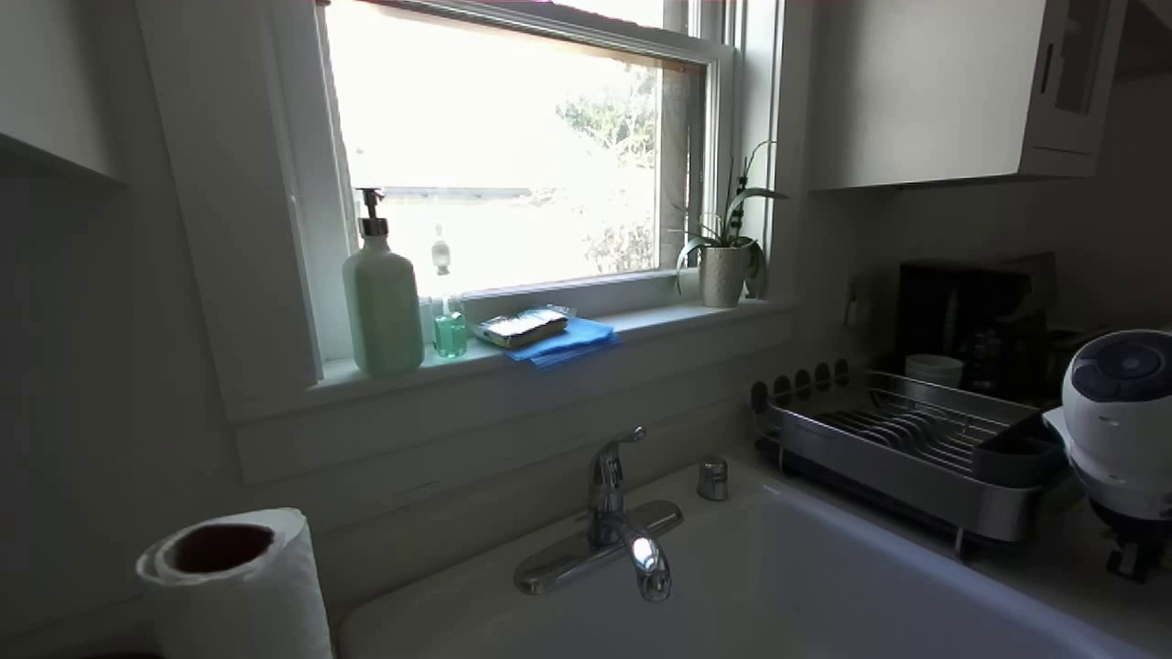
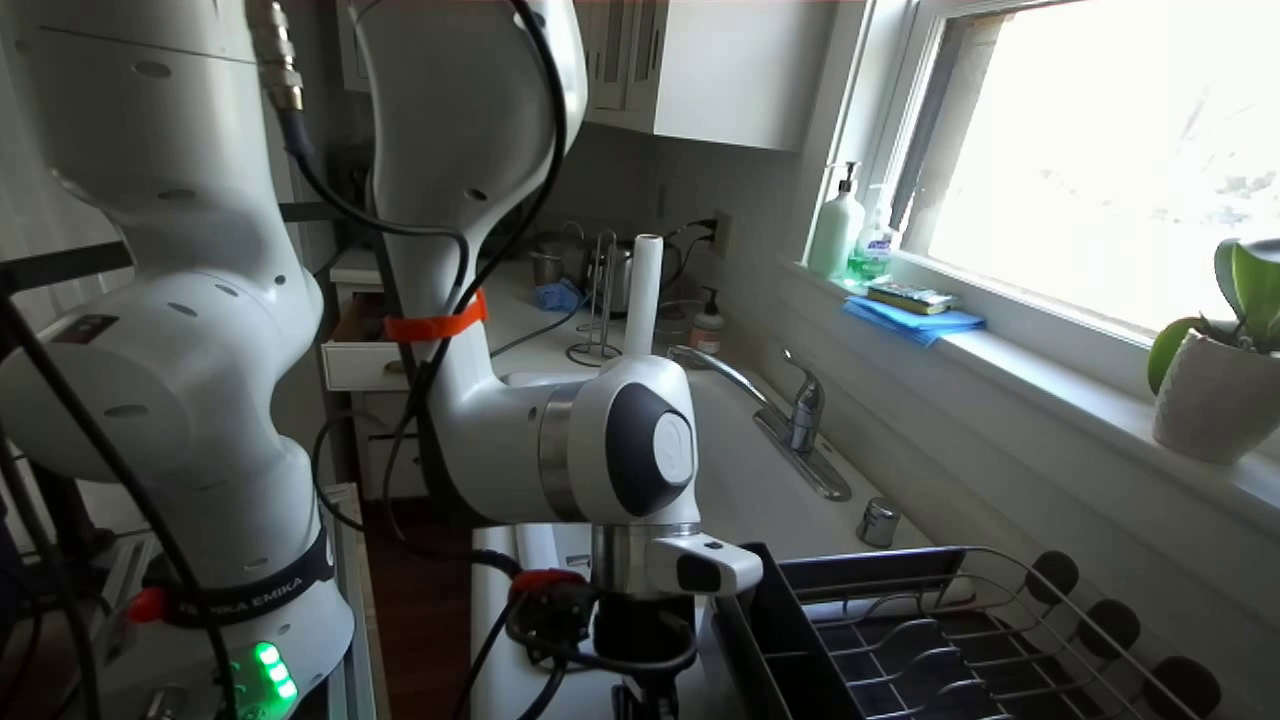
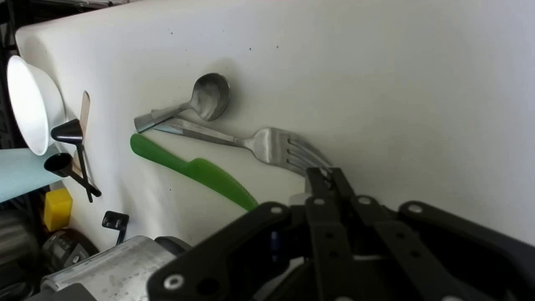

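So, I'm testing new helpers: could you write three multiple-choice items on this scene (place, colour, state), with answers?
1. Where is the fork?
A) on the windowsill
B) between the knife and the spoon's round end
C) in the bowl

2. What colour is the knife?
A) green
B) red
C) black

3. How is the gripper?
A) wide open
B) out of sight
C) nearly shut

1 B: the wrist view shows one on either side.
2 A: blade and handle both green.
3 C: its jaws stand close together.
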You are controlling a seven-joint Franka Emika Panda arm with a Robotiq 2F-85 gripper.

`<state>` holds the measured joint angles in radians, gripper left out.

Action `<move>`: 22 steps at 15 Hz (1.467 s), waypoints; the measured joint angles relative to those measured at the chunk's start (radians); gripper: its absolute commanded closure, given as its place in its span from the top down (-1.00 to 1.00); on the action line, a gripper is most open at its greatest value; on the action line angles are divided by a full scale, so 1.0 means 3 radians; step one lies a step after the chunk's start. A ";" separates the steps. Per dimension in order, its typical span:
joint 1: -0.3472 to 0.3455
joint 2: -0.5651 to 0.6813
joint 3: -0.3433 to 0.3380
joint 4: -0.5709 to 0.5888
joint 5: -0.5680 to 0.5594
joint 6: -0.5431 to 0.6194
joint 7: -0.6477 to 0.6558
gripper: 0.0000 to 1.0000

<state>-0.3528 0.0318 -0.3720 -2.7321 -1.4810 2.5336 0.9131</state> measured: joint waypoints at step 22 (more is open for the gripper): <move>-0.0001 -0.0019 -0.0003 0.0054 0.0014 -0.0151 -0.0201 -0.99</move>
<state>-0.3531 0.0263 -0.3728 -2.7160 -1.4769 2.4882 0.8528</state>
